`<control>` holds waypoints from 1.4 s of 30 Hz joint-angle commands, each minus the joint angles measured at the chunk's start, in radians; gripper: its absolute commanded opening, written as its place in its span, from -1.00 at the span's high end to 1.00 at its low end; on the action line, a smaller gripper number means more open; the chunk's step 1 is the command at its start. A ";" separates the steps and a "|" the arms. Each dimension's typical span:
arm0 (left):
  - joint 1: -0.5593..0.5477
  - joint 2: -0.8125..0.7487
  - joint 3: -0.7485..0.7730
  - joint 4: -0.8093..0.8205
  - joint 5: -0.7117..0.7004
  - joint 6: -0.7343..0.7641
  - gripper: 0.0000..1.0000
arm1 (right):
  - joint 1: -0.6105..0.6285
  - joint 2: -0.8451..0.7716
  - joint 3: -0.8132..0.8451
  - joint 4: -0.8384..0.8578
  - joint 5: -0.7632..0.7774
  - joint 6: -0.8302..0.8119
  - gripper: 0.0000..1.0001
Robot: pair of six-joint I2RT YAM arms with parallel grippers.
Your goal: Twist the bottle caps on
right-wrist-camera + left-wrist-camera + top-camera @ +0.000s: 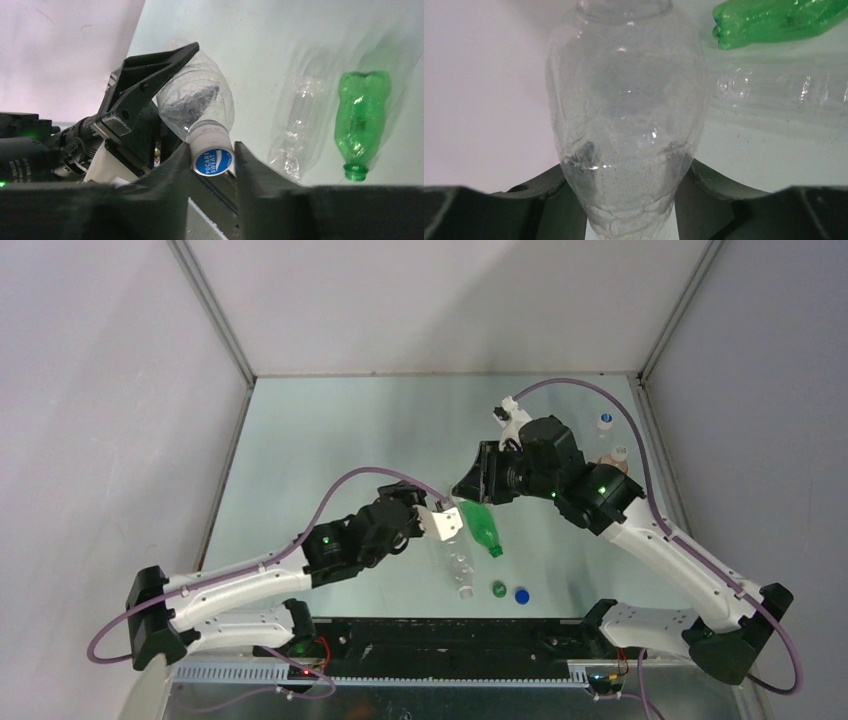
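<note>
My left gripper is shut on the body of a clear plastic bottle and holds it above the table. In the right wrist view the same bottle points its neck at my right gripper, which is shut on the white-and-blue cap sitting on that neck. In the top view my right gripper meets the left one at mid-table. A green cap and a solid blue cap lie loose near the front edge.
An uncapped green bottle and a second clear bottle lie on the pale green table beside the grippers. Two small capped bottles stand at the back right. Grey walls enclose the table.
</note>
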 commanded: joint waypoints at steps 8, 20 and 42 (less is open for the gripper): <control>0.146 -0.038 0.111 -0.155 0.422 -0.166 0.41 | -0.044 -0.231 -0.144 0.259 -0.246 -0.811 -0.75; 0.256 0.035 0.285 -0.425 0.882 -0.104 0.38 | -0.069 -0.248 -0.147 0.190 -0.592 -1.210 -0.42; 0.249 0.051 0.270 -0.290 0.810 -0.201 0.42 | -0.046 -0.154 -0.119 0.271 -0.407 -0.813 1.00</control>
